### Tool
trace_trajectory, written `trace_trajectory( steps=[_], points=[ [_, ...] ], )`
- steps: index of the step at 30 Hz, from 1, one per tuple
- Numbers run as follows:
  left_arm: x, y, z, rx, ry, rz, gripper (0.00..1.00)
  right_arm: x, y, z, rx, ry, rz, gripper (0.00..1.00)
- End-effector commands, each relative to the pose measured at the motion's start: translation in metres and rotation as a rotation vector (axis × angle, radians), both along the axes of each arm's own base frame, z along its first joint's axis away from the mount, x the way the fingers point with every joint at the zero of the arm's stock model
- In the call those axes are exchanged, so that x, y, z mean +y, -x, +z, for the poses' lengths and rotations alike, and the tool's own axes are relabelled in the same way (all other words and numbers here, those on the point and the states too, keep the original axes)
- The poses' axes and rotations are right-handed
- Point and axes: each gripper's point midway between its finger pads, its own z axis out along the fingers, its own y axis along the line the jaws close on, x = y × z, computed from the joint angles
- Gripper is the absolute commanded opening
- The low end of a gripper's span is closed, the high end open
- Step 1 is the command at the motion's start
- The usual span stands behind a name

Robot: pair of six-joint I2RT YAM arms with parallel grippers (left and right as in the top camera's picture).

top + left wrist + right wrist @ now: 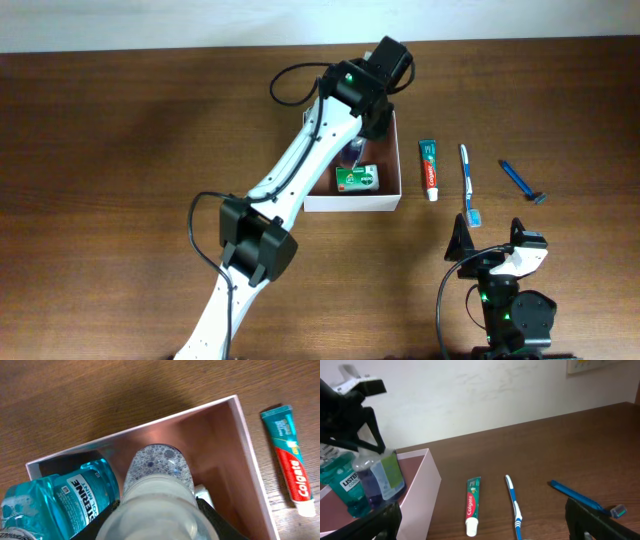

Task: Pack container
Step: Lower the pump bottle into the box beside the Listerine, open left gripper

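The container (352, 204), a white-walled box with a reddish-brown inside, sits mid-table. My left gripper (354, 148) reaches into it and is shut on the top of a clear bottle (159, 476) with bubbly liquid, held upright inside the container (248, 455). A blue Listerine bottle (65, 496) stands next to it, and a green packet (357, 178) lies at the box's front. The right wrist view shows both bottles (367, 477) behind the container wall (429, 487). My right gripper (485, 530) is open and empty, raised near the front edge (512, 262).
Right of the container lie a Colgate toothpaste tube (429, 168), a blue toothbrush (468, 185) and a blue razor (522, 181), in a row on the brown wooden table. They also show in the right wrist view: the tube (472, 505), the toothbrush (514, 505), the razor (580, 495).
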Motion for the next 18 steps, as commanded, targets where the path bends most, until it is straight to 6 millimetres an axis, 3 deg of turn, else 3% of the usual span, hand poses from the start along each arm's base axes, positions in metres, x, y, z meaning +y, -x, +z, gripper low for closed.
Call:
trace_trajectory(
  steps=[1, 6, 8, 15, 18],
  points=[
    [0.018, -0.012, 0.019, -0.041, 0.012, 0.055, 0.02, 0.000, 0.000, -0.002, 0.001, 0.009, 0.003, 0.99],
    [0.033, -0.014, 0.017, -0.018, -0.002, 0.080, 0.02, 0.000, 0.000, -0.002, 0.001, 0.009, 0.003, 0.99],
    [0.037, -0.015, 0.016, -0.012, -0.006, 0.086, 0.06, 0.000, 0.000, -0.002, 0.001, 0.009, 0.003, 0.99],
    [0.038, -0.014, 0.015, -0.007, -0.009, 0.086, 0.10, 0.000, 0.000, -0.002, 0.001, 0.009, 0.004, 0.99],
    [0.038, -0.014, 0.015, -0.007, -0.009, 0.086, 0.30, 0.000, 0.000, -0.002, 0.001, 0.009, 0.003, 0.99]
  ],
)
